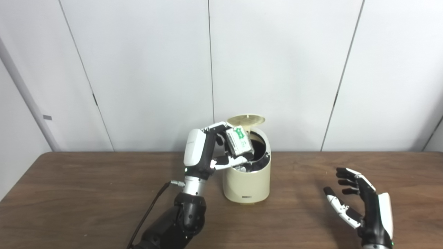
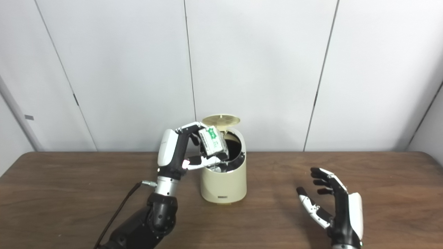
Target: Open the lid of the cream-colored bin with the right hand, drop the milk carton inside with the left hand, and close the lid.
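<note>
The cream-colored bin (image 1: 246,183) stands on the brown table with its round lid (image 1: 246,119) flipped up at the back, showing the dark inside. My left hand (image 1: 204,150) is shut on the white and green milk carton (image 1: 239,140) and holds it tilted over the bin's open mouth, at its left rim. My right hand (image 1: 360,205) is open and empty, low over the table to the right of the bin, well apart from it. The same scene shows in the right eye view: bin (image 2: 224,180), carton (image 2: 213,140), right hand (image 2: 334,204).
The wooden table (image 1: 86,193) runs across the whole view. White wall panels stand close behind the bin. A black cable (image 1: 152,207) runs along my left forearm.
</note>
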